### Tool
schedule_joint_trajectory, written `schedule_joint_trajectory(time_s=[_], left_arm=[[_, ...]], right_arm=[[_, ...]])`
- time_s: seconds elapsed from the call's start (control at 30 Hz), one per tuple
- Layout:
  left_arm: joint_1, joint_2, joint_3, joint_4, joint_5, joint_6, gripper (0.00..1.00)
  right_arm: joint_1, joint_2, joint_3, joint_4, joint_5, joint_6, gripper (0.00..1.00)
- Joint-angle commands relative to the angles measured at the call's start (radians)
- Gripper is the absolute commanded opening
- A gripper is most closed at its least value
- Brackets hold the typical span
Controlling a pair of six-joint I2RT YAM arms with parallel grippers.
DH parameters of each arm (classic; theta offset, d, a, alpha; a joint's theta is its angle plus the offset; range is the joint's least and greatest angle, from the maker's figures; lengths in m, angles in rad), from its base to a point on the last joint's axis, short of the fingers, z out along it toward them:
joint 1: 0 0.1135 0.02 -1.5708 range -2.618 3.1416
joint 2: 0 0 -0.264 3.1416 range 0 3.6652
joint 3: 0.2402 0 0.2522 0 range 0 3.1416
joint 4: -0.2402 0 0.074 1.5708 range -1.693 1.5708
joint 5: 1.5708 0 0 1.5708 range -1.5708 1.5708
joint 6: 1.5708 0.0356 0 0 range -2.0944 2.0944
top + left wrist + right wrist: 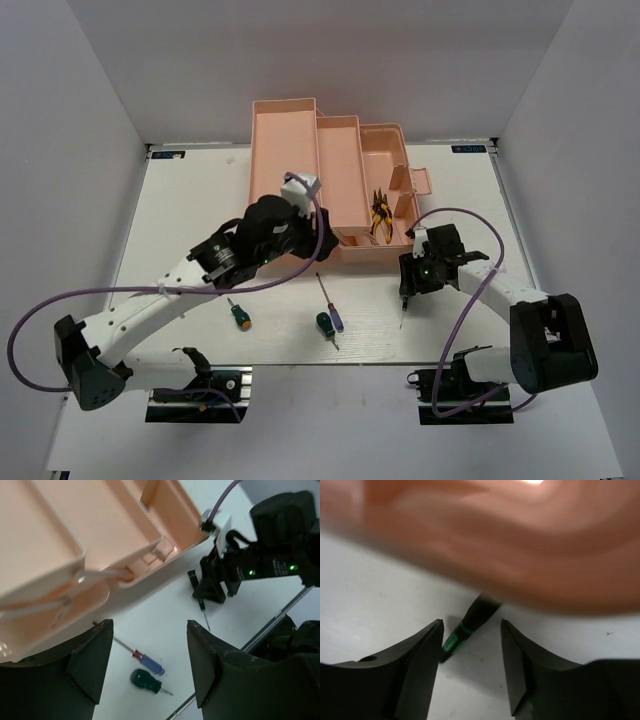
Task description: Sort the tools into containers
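The salmon-pink toolbox (300, 160) stands open at the back centre, with yellow-handled pliers (380, 217) in its right compartment. On the table lie a green stubby screwdriver (239, 316), a second one (323, 324) and the purple screwdriver (331, 305). My left gripper (295, 235) is open and empty, above the table at the toolbox's front; its wrist view shows the purple screwdriver (147, 662) and a green one (145, 681) below it. My right gripper (408, 280) is open, its jaws on either side of the thin dark screwdriver (470, 622), which lies on the table.
The toolbox's front wall (520, 540) fills the top of the right wrist view, close to the fingers. The right arm (270, 565) shows in the left wrist view. Purple cables loop from both arms. The table's front edge (330, 362) runs just in front of the screwdrivers.
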Motion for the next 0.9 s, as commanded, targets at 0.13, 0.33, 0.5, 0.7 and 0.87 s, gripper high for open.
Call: schedule_joint_trajectory(time_s=[0.13,0.33,0.5,0.7,0.87], left_arm=[[-0.056,-0.022,-0.170,-0.168,-0.077,-0.164,0.71],[-0.067,-0.066,-0.287,-0.423,-0.197,-0.428,0.73],[-0.067,-0.187,-0.403,-0.386,-0.177,-0.494,0.74],[-0.067,-0.126,-0.377,-0.433,-0.199,-0.483,0.75],[-0.067,-0.166,-0.439,-0.291,-0.159,-0.465,0.75]], right_arm=[[0.054,0.035,-0.008,0.052,0.191,0.089,0.35],[0.051,-0.056,-0.009,-0.087,0.120,0.047,0.00],[0.036,-0.252,0.078,-0.305,-0.271,-0.211,0.00],[0.038,-0.309,0.289,-0.336,-0.525,-0.400,0.00],[0.041,-0.189,0.411,-0.108,-0.476,-0.290,0.00]])
